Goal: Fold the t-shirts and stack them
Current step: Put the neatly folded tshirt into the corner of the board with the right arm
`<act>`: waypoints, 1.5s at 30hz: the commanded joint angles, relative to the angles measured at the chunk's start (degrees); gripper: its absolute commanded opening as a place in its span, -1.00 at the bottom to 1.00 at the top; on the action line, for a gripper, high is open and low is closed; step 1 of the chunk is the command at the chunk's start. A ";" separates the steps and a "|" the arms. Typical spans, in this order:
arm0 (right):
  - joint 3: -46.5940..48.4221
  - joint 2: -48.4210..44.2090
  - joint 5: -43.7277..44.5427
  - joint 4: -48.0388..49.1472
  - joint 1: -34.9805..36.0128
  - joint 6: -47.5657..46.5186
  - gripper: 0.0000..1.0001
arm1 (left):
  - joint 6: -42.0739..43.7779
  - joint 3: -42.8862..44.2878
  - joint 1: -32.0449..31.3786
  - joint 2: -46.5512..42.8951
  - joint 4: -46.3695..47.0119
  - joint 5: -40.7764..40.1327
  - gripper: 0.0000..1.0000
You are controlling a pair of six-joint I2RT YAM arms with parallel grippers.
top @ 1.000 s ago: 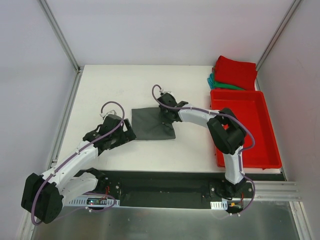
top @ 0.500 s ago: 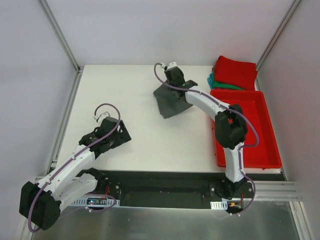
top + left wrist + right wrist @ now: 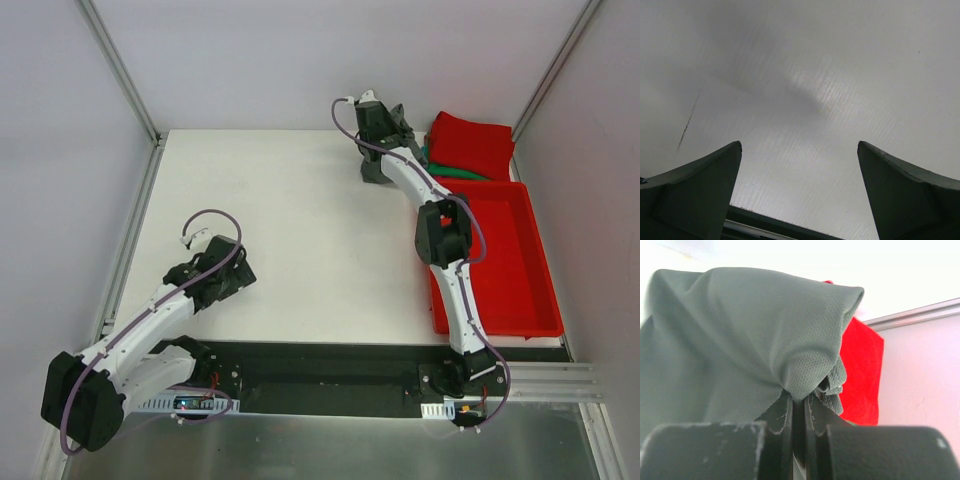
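right gripper (image 3: 799, 402) is pinching the grey t-shirt (image 3: 740, 335), which is hanging bunched above the worktop's (image 3: 300, 220) far edge beside the red t-shirt (image 3: 470, 145) on the teal t-shirt (image 3: 450, 172) | left gripper (image 3: 799, 150) is gaping empty | risk: fold is sagging, may be landing crumpled or skewed on release

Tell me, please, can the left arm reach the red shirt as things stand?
Probably not: the left gripper sits open near-left, the red shirt lies far right, beyond the right gripper holding the grey shirt.

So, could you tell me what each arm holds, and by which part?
The right jaws are shut on a bunched fold of the grey shirt; the left jaws are open, empty.
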 commanded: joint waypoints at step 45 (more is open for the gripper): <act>10.67 -9.84 -27.29 -6.59 -25.95 34.82 -0.98 | -2.47 8.29 0.95 12.32 -3.05 -1.79 0.98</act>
